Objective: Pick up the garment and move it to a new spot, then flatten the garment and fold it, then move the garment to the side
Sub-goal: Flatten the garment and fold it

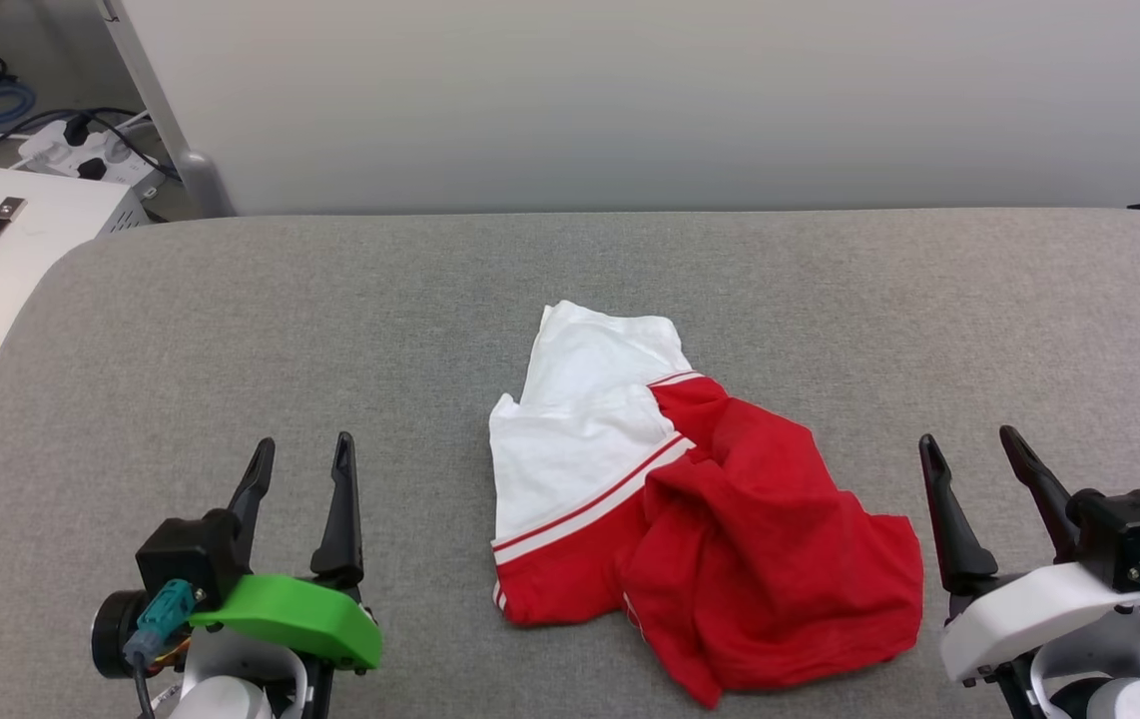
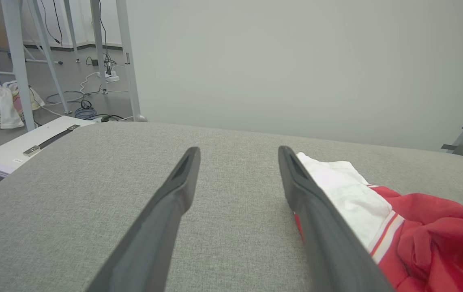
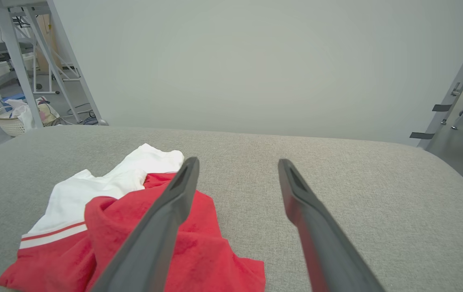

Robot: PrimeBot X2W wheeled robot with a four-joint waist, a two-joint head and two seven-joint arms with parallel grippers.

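You see the shirt (image 1: 700, 499) bunched up on the grey table (image 1: 231, 330), your left claw (image 1: 304, 442) apart and empty, your right claw (image 1: 967, 437) apart and empty too

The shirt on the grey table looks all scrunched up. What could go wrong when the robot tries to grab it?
1. The shirt lies bunched, red folds piled beside the white part, so a pinch may catch several layers and lift it twisted.
2. The left gripper and right gripper stand open, apart from it; its edges lie flat, so a grab might slip off them or scrape the grey surface.
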